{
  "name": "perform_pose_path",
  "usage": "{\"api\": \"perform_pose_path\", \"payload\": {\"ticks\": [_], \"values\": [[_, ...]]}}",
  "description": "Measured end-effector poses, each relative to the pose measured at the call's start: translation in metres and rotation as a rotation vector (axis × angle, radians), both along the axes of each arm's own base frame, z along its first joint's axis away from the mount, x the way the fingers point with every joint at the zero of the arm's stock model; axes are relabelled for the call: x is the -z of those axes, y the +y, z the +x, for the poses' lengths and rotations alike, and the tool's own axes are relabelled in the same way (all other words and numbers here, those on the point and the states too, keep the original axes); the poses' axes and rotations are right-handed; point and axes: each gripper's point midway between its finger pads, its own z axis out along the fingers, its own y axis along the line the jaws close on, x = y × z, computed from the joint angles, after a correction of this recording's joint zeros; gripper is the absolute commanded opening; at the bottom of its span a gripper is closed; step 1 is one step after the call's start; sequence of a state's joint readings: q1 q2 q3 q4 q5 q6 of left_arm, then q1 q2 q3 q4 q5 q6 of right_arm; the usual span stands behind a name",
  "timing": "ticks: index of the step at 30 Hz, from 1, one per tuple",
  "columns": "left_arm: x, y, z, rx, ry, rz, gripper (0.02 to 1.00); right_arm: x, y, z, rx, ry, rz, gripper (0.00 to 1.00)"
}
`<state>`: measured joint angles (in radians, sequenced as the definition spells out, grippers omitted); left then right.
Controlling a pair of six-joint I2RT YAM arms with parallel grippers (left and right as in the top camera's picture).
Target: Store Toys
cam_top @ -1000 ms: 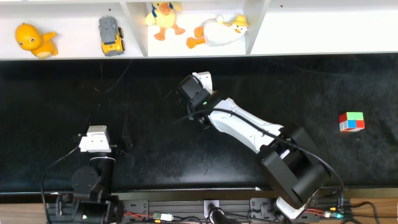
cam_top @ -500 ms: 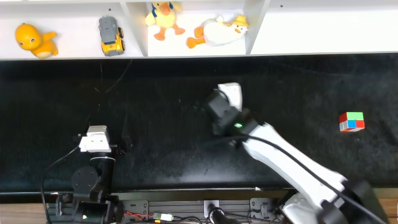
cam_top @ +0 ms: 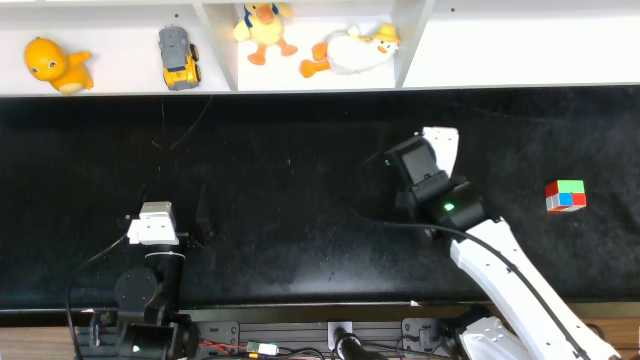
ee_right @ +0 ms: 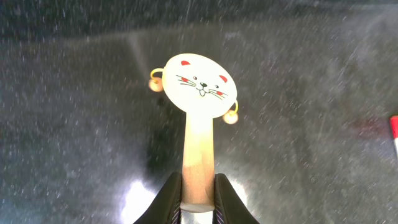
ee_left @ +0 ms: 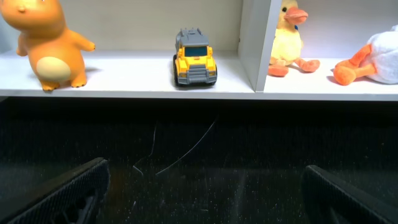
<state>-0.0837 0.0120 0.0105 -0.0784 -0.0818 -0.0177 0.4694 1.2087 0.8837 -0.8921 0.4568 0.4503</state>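
My right gripper (ee_right: 199, 204) is shut on the wooden handle of a cat-face rattle drum (ee_right: 200, 84), whose round white face with two small beads hangs above the black mat. From above, the right gripper (cam_top: 428, 170) is over the mat right of centre. A multicoloured cube (cam_top: 565, 195) lies on the mat at the far right. The left gripper (ee_left: 202, 199) is held up near its base, open and holding nothing, facing the shelf. In the white shelf (cam_top: 320, 82) sit an orange figure (cam_top: 55, 63), a yellow truck (cam_top: 178, 57), a yellow duck (cam_top: 265, 30) and a white duck plush (cam_top: 350, 50).
Dividers split the shelf into compartments; its rightmost compartment (cam_top: 520, 40) holds nothing. The black mat (cam_top: 250, 180) covers the table between the arms and the shelf. Cables run along the front edge by the arm bases.
The right arm has swung from the middle to right of centre across the mat, carrying the rattle drum. The left arm has stayed put.
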Motion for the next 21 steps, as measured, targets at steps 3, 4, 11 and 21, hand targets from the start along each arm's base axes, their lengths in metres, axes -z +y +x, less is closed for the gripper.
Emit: {"api": "perform_pose_path", "payload": {"ticks": [3,4,11,21], "values": [[0.000,0.000,0.000,0.000,0.000,0.000,0.998,-0.009,0.000,0.009,-0.037,-0.048,-0.007,0.115],[0.000,0.000,0.000,0.000,0.000,0.000,0.998,-0.013,0.002,0.012,-0.057,-0.063,-0.012,0.110],[0.000,0.000,0.000,0.000,0.000,0.000,0.998,-0.030,0.004,0.031,-0.195,-0.125,-0.115,0.097],[0.000,0.000,0.000,0.000,0.000,0.000,0.998,-0.071,-0.025,0.055,-0.233,-0.167,-0.298,0.075]]}}
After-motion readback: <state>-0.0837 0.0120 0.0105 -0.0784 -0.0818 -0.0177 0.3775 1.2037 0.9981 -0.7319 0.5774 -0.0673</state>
